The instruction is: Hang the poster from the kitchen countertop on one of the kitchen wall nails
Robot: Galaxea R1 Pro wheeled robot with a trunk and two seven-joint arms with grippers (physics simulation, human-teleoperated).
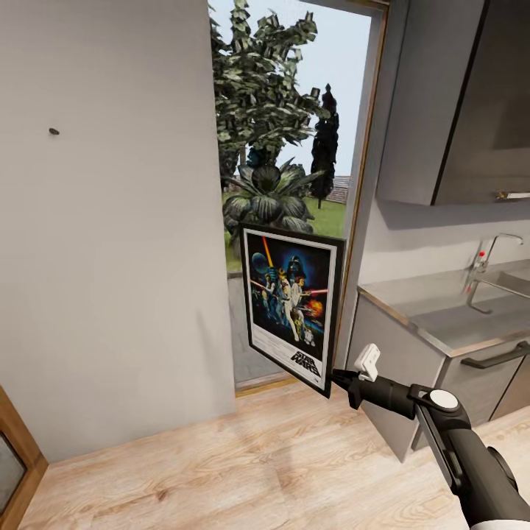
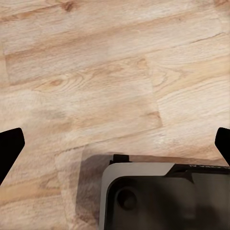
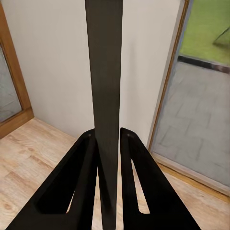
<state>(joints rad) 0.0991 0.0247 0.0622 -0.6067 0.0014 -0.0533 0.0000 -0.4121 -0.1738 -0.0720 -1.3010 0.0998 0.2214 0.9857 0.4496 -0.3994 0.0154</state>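
Pinching the poster (image 1: 293, 308) by its lower corner, the right gripper (image 1: 340, 380) has both fingers (image 3: 81, 191) closed flat against the thin frame edge. It hangs upright in front of the glass door (image 1: 294, 147), off the countertop (image 1: 449, 309) at 3 o'clock. It looks stiff, light and flat, so a corner hold probably lets it swing; a grip nearer mid-edge would steady it. One nail (image 1: 54, 132) sits at 10 o'clock on the wall (image 1: 110, 258). The left gripper's (image 2: 115, 143) fingers are spread wide over the floor (image 2: 96, 72).
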